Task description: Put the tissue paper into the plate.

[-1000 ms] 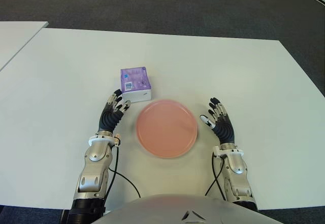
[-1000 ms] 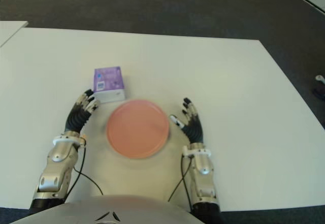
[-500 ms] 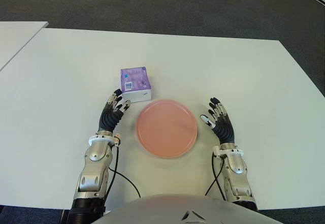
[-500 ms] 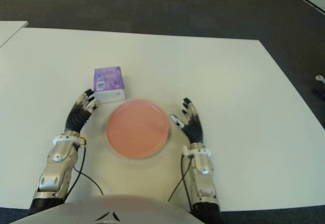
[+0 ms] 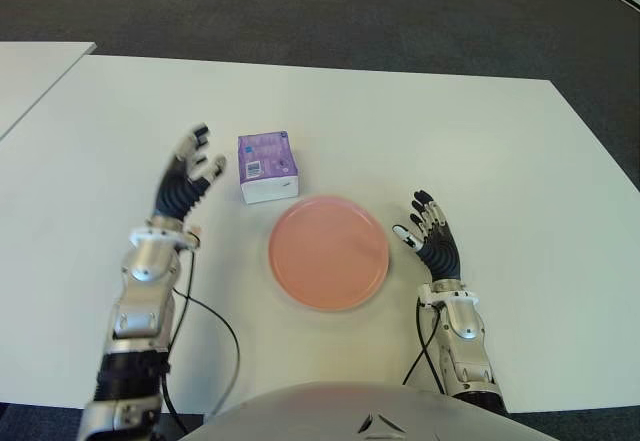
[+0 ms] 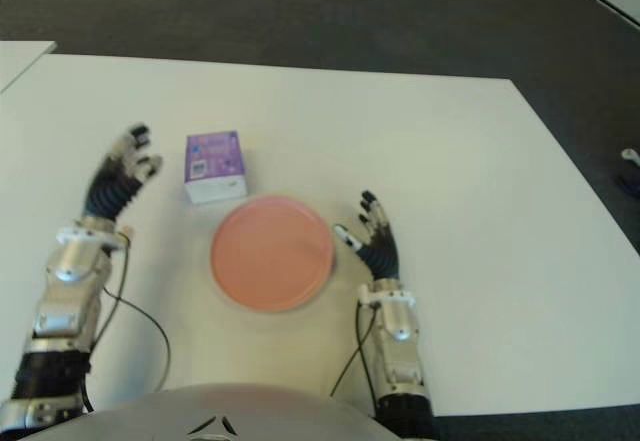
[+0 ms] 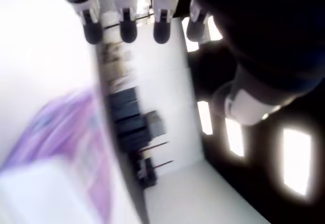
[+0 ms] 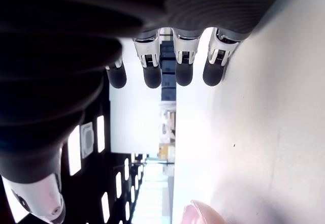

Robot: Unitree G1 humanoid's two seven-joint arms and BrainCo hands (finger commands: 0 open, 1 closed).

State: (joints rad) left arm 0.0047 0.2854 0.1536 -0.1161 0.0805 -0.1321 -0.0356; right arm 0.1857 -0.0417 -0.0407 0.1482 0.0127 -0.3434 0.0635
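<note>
Left hand, fingers spread and empty, is hovering beside the tissue pack; light, soft-sided, likely best gripped across its sides.

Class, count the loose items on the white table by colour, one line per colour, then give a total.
Purple: 1, the tissue paper pack
Pink: 1, the plate
Total: 2

Black ribbed left hand and right hand, silver forearms, black cables
</note>
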